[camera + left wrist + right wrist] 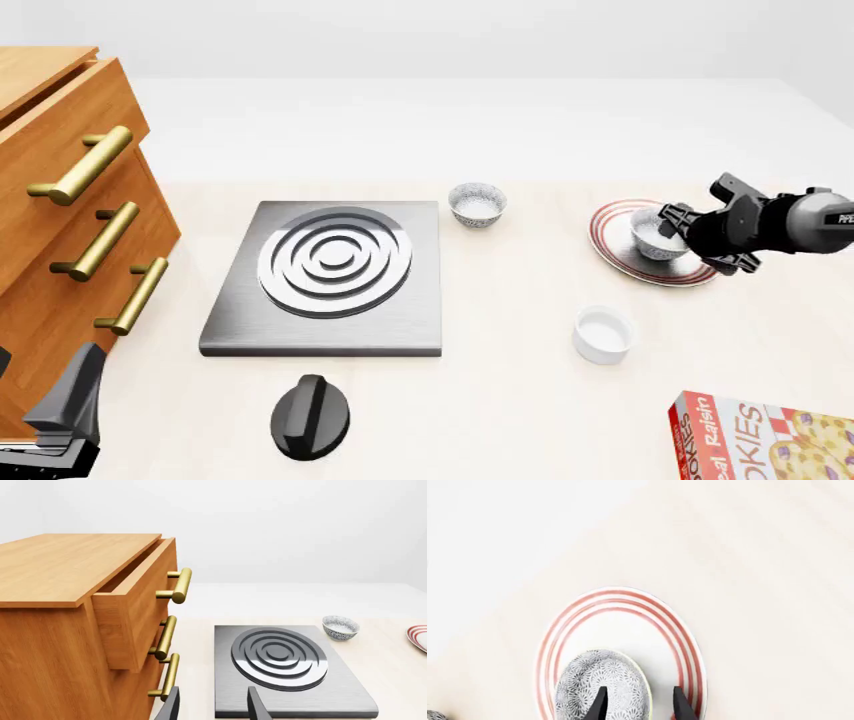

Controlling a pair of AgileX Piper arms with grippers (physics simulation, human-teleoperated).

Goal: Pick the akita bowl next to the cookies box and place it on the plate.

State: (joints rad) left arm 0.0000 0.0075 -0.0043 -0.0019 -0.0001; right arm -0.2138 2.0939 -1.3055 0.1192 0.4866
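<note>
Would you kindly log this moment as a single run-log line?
right gripper: open at akita bowl's rim | bowl: over plate, contact unclear | left gripper: open, idle near stove burner

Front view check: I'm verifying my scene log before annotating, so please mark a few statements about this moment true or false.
1. The akita bowl is over the plate, with the right gripper at its rim. True.
2. The left gripper holds the white cup. False: it is open and empty; the cup stands on the table.
3. A second speckled bowl sits beside the stove burner. True.
4. The cabinet's top drawer is shut. False: it is pulled out.
</note>
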